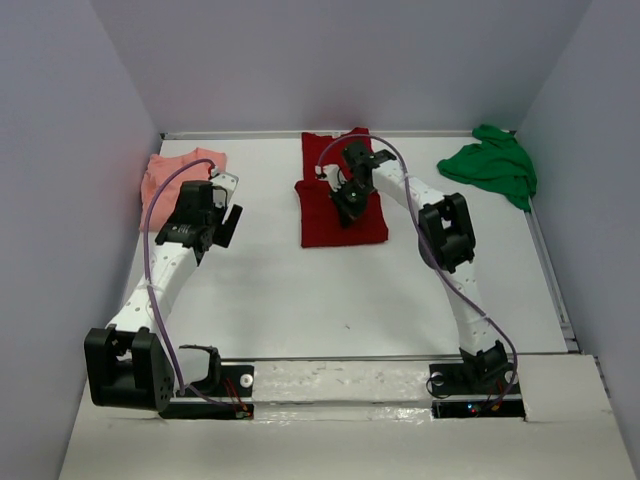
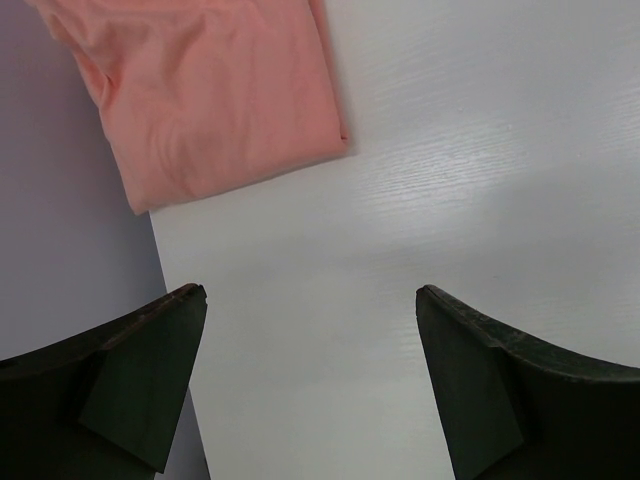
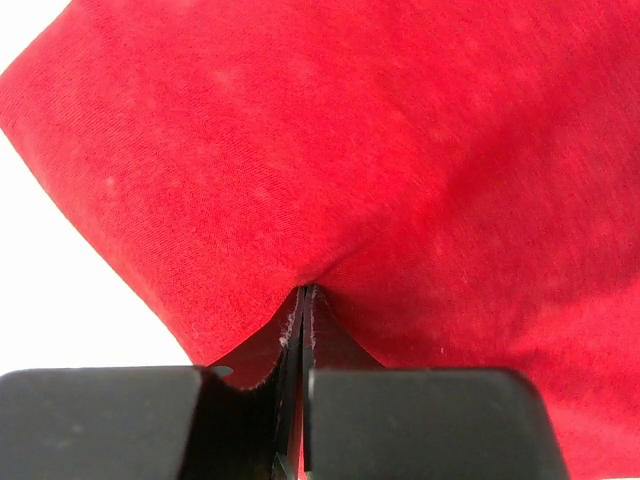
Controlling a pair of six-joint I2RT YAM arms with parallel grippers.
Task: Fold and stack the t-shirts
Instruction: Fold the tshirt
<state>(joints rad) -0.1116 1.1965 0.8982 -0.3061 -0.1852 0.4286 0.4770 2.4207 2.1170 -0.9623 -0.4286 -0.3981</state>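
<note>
The dark red t-shirt (image 1: 350, 228) lies partly folded at the back middle of the table. My right gripper (image 1: 346, 203) sits on it, shut on a pinch of its cloth. In the right wrist view the red cloth (image 3: 400, 150) puckers into the closed fingertips of the right gripper (image 3: 303, 292). The salmon-pink t-shirt (image 1: 172, 178) lies folded against the left wall. My left gripper (image 1: 232, 204) hovers just to its right, open and empty. The left wrist view shows the pink t-shirt (image 2: 220, 100) ahead of the left gripper (image 2: 310, 292). The green t-shirt (image 1: 492, 166) is crumpled at the back right corner.
Grey walls close the table in on the left (image 1: 60, 200), back and right. The left wall (image 2: 60, 260) stands close beside the left finger. The white table (image 1: 320, 290) runs to a raised edge (image 1: 556, 300) on the right.
</note>
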